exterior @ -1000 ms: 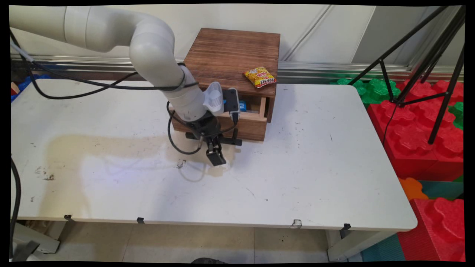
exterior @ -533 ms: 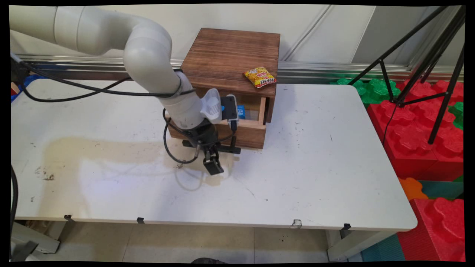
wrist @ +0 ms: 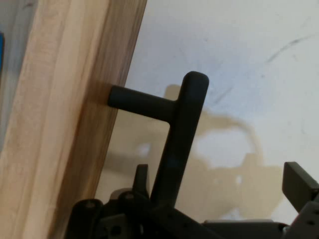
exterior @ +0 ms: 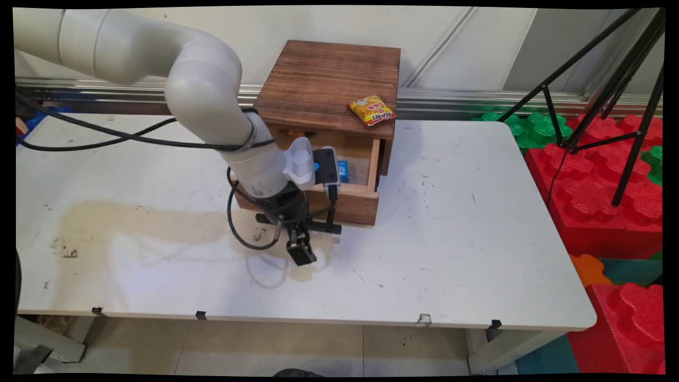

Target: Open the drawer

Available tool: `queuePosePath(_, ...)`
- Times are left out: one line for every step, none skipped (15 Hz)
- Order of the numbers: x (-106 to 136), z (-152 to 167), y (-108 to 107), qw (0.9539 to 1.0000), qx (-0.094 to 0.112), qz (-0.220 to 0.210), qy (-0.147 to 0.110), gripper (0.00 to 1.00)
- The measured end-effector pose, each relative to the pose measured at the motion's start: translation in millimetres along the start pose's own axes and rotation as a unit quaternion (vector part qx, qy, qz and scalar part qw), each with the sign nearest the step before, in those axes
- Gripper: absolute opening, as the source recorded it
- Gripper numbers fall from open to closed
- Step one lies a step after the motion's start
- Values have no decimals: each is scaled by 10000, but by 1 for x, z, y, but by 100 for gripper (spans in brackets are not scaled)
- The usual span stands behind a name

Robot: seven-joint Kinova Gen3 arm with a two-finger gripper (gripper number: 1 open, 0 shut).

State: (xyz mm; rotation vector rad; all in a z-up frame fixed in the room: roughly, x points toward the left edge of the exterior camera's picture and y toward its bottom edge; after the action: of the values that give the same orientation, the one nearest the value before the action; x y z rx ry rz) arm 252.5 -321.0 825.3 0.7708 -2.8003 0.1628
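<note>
A dark wooden box stands at the back of the white table, with its light wooden drawer partly pulled out toward the near side. The drawer's black T-shaped handle sticks out from the drawer front. My gripper is open around the handle bar. One finger sits between the bar and the drawer front, and the other finger stands well apart. A blue packet lies inside the drawer. A yellow snack packet rests on top of the box.
Black cables hang from the arm over the left of the table. The arm's brownish shadow falls on the table's left half. Red foam blocks, green foam blocks and black tripod legs stand off the table's right edge.
The gripper has moved toward the table's near edge and slightly left. The drawer has slid further out of the box with it, showing more of its inside.
</note>
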Motion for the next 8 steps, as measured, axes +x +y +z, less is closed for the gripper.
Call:
queuePosePath(-1,-1,4,10000,-18,-10,-14,100)
queuePosePath(-1,-2,8,10000,-33,-19,-28,100)
queuePosePath(-2,-3,12,10000,-47,-30,-42,100)
queuePosePath(-3,-5,16,10000,-59,-43,-55,100)
queuePosePath(-4,-5,20,9999,-69,-53,-68,100)
queuePosePath(-4,-6,22,9999,-74,-55,-76,100)
queuePosePath(-5,-7,25,9999,-82,-65,-87,100)
queuePosePath(-5,-7,27,9999,-85,-74,-95,100)
